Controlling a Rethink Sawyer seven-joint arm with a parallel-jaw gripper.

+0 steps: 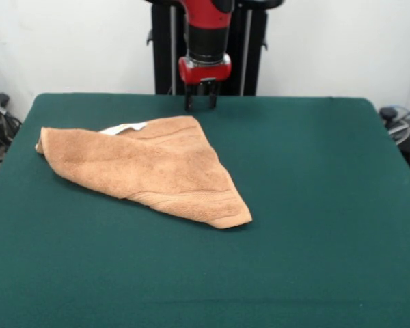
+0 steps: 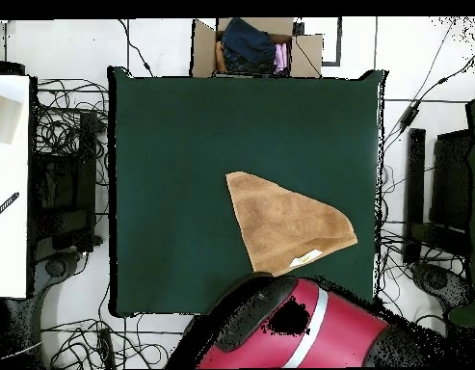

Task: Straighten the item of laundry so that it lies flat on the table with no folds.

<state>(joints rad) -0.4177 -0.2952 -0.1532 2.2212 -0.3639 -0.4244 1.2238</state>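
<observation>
The orange-tan towel (image 1: 150, 167) lies on the dark green table (image 1: 314, 205), left of centre, folded over into a rough triangle. One point reaches toward the front right. Its white label (image 1: 123, 128) shows at the far edge. My gripper (image 1: 200, 104) hangs just behind the towel's far corner, above the table, open and empty. In the overhead view the towel (image 2: 284, 224) lies on the table (image 2: 173, 173) toward my base, with the label (image 2: 303, 259) on its near edge. The red arm (image 2: 279, 328) hides the gripper there.
A cardboard box of clothes (image 2: 255, 46) stands beyond the table's far edge. Cables (image 2: 67, 135) lie on the floor on both sides. A white surface (image 2: 10, 183) is at the left. My black pedestal (image 1: 249, 48) stands behind the table.
</observation>
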